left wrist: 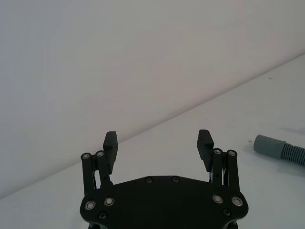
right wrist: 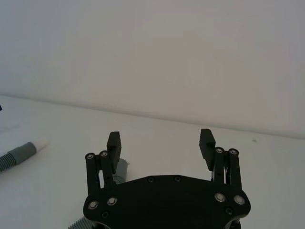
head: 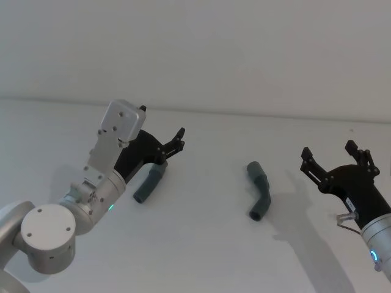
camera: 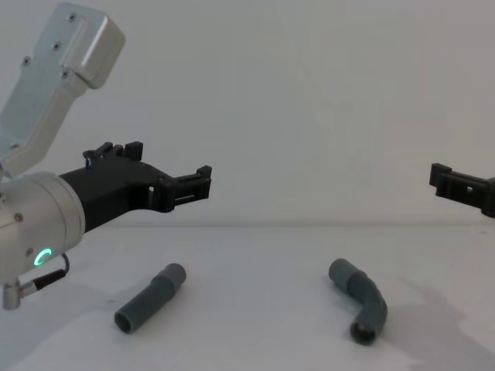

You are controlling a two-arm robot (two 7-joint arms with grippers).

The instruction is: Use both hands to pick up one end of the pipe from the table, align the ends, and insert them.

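The straight pipe piece lies on the white table, its far end tucked under my left gripper. That gripper hovers open above it, fingers wide apart and holding nothing. In the right wrist view the straight piece shows a pale whitish tip. The curved piece lies mid-table, its round mouth facing me. My right gripper hangs open in the air to the right of the curved piece, clear of it. In the chest view both pieces rest flat below the raised grippers.
A plain pale wall stands behind the table's far edge. Bare white surface surrounds both pieces, with a wide gap between them.
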